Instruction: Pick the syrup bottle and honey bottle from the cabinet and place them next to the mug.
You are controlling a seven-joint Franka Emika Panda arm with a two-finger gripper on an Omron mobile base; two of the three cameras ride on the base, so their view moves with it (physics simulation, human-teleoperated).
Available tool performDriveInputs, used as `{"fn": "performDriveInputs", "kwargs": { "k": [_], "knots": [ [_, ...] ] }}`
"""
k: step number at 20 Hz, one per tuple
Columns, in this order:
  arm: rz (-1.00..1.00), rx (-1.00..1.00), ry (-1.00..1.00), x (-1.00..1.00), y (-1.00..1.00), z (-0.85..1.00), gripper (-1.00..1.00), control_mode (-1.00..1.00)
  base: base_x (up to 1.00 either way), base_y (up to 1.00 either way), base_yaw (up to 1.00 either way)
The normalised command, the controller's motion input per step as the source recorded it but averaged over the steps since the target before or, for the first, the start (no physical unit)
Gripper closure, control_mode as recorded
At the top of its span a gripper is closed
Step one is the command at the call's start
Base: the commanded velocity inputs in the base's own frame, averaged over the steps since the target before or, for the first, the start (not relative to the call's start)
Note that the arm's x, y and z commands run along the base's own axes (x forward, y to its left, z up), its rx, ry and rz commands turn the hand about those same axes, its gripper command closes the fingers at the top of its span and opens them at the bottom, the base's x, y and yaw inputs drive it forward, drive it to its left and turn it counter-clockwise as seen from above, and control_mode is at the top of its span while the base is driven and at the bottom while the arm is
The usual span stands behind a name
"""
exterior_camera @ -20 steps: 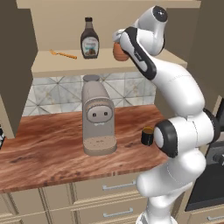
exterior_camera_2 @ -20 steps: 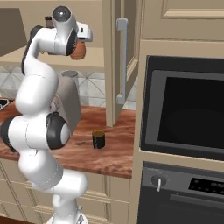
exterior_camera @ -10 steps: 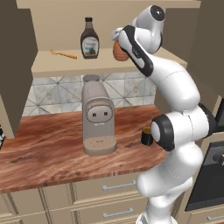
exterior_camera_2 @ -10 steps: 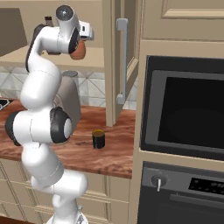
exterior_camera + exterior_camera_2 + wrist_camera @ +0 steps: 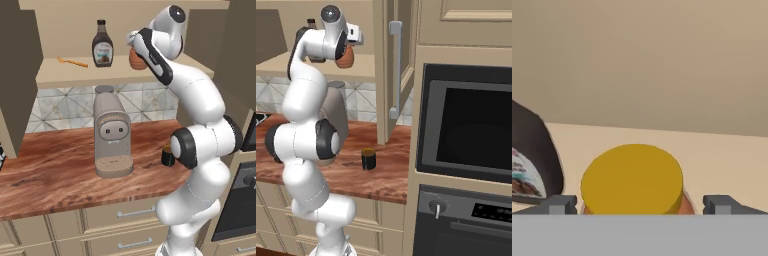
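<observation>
Left base view: claw (image 5: 136, 52) up in cabinet (image 5: 75, 75), on honey bottle (image 5: 136, 59); syrup bottle (image 5: 102, 46) on shelf.
Right base view: mug (image 5: 369, 158) on surface (image 5: 371, 181).
Hand view: fingertips (image 5: 559, 205) open around the jar; next, close and lift out

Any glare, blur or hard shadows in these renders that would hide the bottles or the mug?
Left base view: even light, no glare; the syrup bottle is crisp, the honey bottle half hidden by the arm. Right base view: the mug casts a faint shadow; the oven glass is dark, without reflections. Hand view: soft, and the yellow lid is cropped at the bottom.
</observation>
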Motion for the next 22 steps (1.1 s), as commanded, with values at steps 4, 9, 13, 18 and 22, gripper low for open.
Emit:
{"fn": "performDriveInputs", "kwargs": {
  "k": [4, 9, 13, 18, 22],
  "knots": [
    [0.0, 0.0, 0.0, 0.2, 0.09, 0.0, -1.0, -1.0, 0.0, 0.0, 0.0],
    [0.0, 0.0, 0.0, 0.14, 0.02, 0.0, -1.0, -1.0, 0.0, 0.0, 0.0],
    [0.0, 0.0, 0.0, 0.15, 0.0, -0.04, -1.0, -1.0, 0.0, 0.0, 0.0],
    [0.0, 0.0, 0.0, 0.02, 0.0, -0.01, -1.0, -1.0, 0.0, 0.0, 0.0],
    [0.0, 0.0, 0.0, 0.0, 0.0, 0.0, -1.0, -1.0, 0.0, 0.0, 0.0]
  ]
}}
